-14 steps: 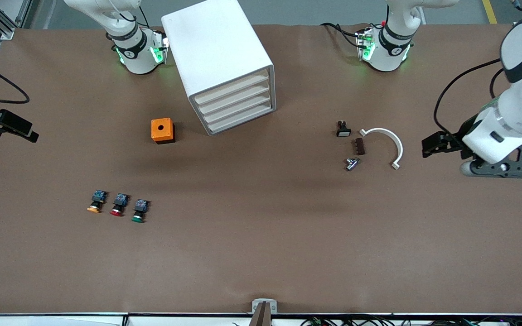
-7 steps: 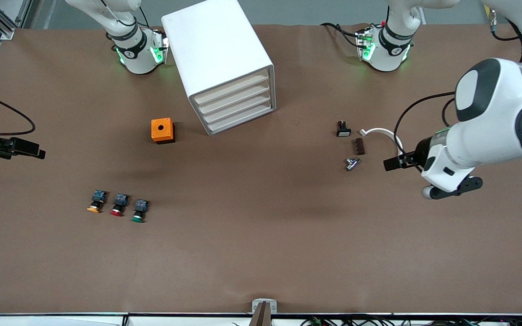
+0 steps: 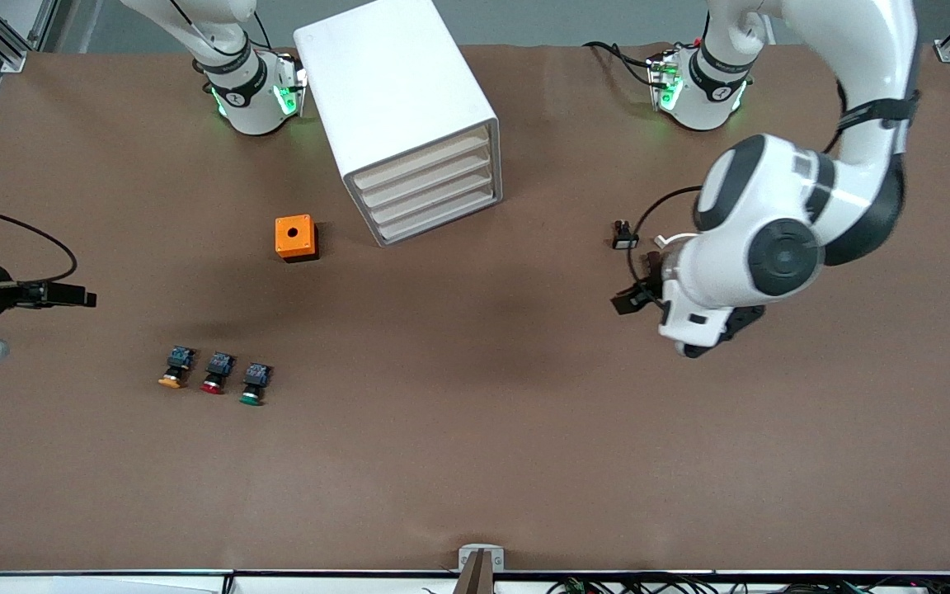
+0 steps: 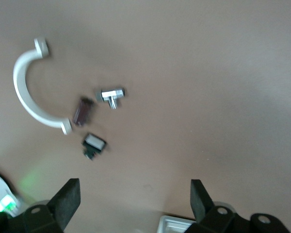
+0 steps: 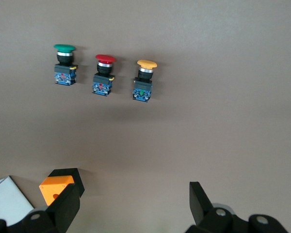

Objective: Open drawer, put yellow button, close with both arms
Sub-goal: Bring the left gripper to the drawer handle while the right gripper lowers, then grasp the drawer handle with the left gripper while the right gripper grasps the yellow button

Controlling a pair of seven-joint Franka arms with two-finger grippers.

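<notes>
The white cabinet stands between the arm bases, and its top drawer is shut flush like the three below it. The yellow button lies on the table at the end of a row with a red button and a green button. It also shows in the right wrist view. My right gripper is open and empty, up over the table beside the buttons toward the right arm's end. My left gripper is open and empty over the small parts.
An orange box with a hole sits beside the cabinet. Under the left arm lie a white curved clamp, a metal fitting, a brown piece and a small black-and-white switch.
The left arm has swung from the table's edge toward the middle, so its gripper is now over the small parts. The right gripper has come farther in over the table toward the buttons.
</notes>
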